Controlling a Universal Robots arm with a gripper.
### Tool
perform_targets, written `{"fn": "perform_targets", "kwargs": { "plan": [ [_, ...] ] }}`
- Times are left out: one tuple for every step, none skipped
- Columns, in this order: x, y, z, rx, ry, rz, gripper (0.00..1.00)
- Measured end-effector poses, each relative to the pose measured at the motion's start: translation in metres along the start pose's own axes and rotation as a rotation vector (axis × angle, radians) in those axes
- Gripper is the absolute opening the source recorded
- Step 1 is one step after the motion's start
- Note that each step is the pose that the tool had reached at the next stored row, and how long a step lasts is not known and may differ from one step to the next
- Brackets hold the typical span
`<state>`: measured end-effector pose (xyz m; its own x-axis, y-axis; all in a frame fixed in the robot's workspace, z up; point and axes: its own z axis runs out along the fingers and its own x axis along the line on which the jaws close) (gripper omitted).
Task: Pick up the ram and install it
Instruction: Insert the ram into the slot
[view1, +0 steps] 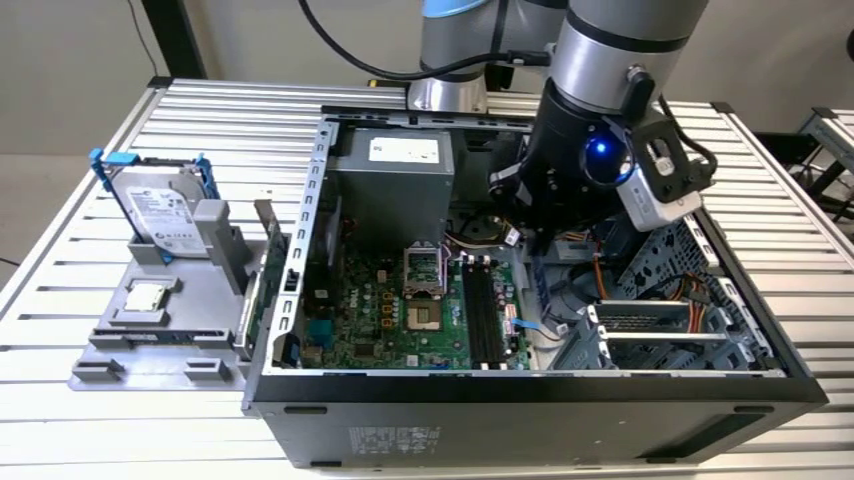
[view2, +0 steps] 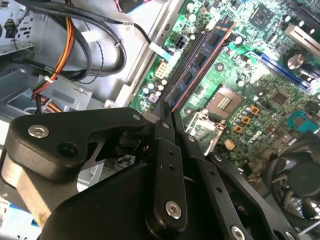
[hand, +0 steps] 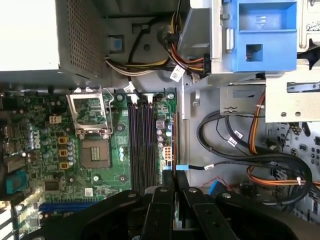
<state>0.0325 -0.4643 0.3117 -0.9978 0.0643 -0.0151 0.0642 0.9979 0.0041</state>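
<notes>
Black gripper (view2: 167, 117) fingers are pinched shut on the ram (view2: 197, 62), holding it edge-down inside the computer case (view1: 534, 385) just beside the memory slots (hand: 141, 145); installing is underway, calling for exact alignment over a slot

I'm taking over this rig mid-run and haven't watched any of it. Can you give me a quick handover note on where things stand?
Gripper: shut on the ram, pinching it near the middle. The rest of the stick reaches out past the fingertips.
Position: the arm is down inside the open computer case. In the first wrist view the ram is seen edge-on above the motherboard, beside the black memory slots and not over them.
Done: the ram is picked up and brought into the case.
Left: the slots look empty, so the ram is not yet seated.
Untouched: the hard drive and small silver chip sit on the grey tray outside the case.
</notes>
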Motion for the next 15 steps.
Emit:
{"fn": "perform_targets", "kwargs": {
  "plan": [
    [0.0001,0.0010,0.0019,0.0000,0.0000,0.005,0.00],
    [0.0002,0.0019,0.0038,-0.0001,0.0000,0.010,0.00],
    [0.0003,0.0023,0.0052,-0.0001,-0.0001,0.013,0.00],
    [0.0006,0.0026,0.0060,0.0003,0.0000,0.016,0.00],
    [0.0007,0.0034,0.0073,0.0003,-0.0001,0.017,0.00],
    [0.0008,0.0046,0.0088,0.0005,0.0000,0.020,0.00],
    [0.0009,0.0059,0.0109,0.0002,-0.0001,0.022,0.00],
    [0.0010,0.0068,0.0128,0.0001,-0.0001,0.024,0.00],
    [0.0012,0.0075,0.0146,0.0002,-0.0001,0.025,0.00],
    [0.0015,0.0081,0.0163,0.0003,-0.0001,0.026,0.00],
    [0.0016,0.0089,0.0181,0.0005,-0.0001,0.026,0.00],
    [0.0018,0.0097,0.0198,0.0006,-0.0001,0.027,0.00],
    [0.0019,0.0105,0.0216,0.0005,-0.0001,0.028,0.00],
    [0.0022,0.0114,0.0235,0.0004,-0.0001,0.028,0.00],
    [0.0025,0.0123,0.0254,0.0004,-0.0001,0.028,0.00]
  ]
}}
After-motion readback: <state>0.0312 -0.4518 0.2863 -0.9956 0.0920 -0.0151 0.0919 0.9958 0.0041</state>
